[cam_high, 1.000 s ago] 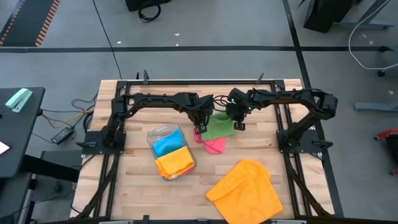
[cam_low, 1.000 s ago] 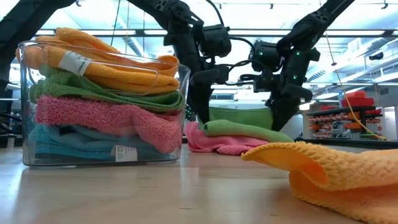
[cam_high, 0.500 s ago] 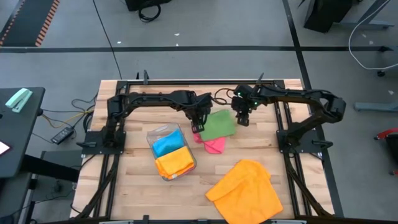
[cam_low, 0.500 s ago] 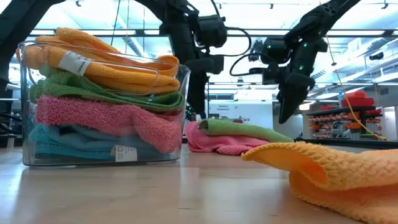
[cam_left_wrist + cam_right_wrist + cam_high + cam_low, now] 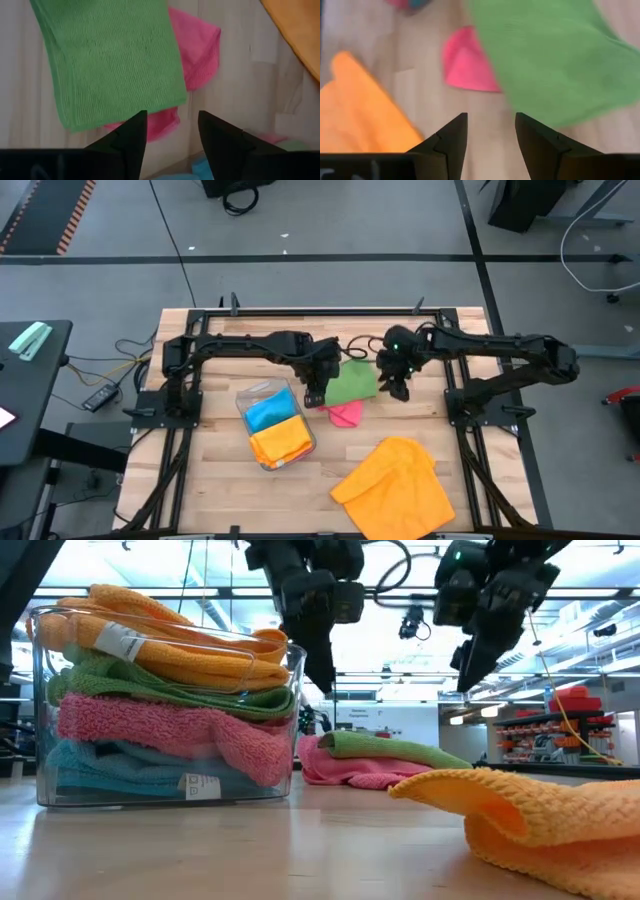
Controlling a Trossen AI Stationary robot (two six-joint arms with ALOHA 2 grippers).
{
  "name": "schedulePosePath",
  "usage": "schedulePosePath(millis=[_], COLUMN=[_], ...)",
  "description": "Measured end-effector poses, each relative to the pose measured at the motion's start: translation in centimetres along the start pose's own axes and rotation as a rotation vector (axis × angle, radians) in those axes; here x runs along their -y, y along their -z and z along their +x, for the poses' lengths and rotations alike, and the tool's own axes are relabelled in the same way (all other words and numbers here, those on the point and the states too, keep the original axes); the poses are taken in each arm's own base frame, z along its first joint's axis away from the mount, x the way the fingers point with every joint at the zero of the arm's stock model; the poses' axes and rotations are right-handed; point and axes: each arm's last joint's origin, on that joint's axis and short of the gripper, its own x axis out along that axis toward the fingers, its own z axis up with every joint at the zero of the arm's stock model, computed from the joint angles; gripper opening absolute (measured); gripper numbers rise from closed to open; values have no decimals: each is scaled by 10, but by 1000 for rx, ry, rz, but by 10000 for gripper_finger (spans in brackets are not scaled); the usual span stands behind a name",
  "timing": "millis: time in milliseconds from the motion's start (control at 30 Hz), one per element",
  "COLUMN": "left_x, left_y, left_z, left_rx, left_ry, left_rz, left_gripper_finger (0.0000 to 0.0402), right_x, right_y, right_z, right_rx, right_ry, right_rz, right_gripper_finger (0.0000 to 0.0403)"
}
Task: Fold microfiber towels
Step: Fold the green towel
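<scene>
The left gripper (image 5: 314, 396) hangs above the table with its fingers spread and nothing between them, and the right gripper (image 5: 399, 390) does the same across from it, also empty. Between and below the two lies the green towel (image 5: 351, 383), folded flat and resting on top of a pink towel (image 5: 345, 414), which pokes out from under its near edge; this pairing looks like a small stack of finished folds. Beyond the left gripper, toward the table's front, a clear bin (image 5: 303, 442) holds more folded towels (image 5: 160, 710) in layers. Farther from the right gripper, an orange towel (image 5: 395, 485) lies rumpled and unfolded, likely next in line.
</scene>
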Motion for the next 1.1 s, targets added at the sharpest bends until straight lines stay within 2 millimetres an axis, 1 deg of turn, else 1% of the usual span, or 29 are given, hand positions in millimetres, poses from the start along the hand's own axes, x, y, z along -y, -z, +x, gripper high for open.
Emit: schedulePosePath(millis=[67,167,267,333,467,567,667,767,900,1100], left_x=[7,17,27,31,32,33,33,34,36,32], left_y=[0,0,-1,-2,0,5,11,17,25,35], left_z=[-3,-6,-4,-3,0,-7,-15,-28,-45,-69], left_rx=[0,10,18,30,10,-27,-77,-103,-132,-163], left_ry=[4,14,22,-9,-83,-90,-93,-99,-106,-143], left_rz=[3,18,40,47,33,22,1,2,6,-3], left_gripper_finger=[180,175,172,174,184,187,182,175,173,171], right_x=[-13,-25,-29,-28,-31,-37,-44,-49,-49,-46], right_y=[0,0,-3,-9,-21,-24,-26,-28,-28,-25], right_z=[3,9,16,21,32,46,60,76,96,119], right_rx=[-7,-28,-18,27,112,105,104,112,101,59], right_ry=[-25,16,90,106,108,133,158,203,313,327], right_rz=[-34,-62,-88,-107,-159,-218,-265,-288,-297,-306], right_gripper_finger=[174,174,174,175,192,211,231,247,267,303])
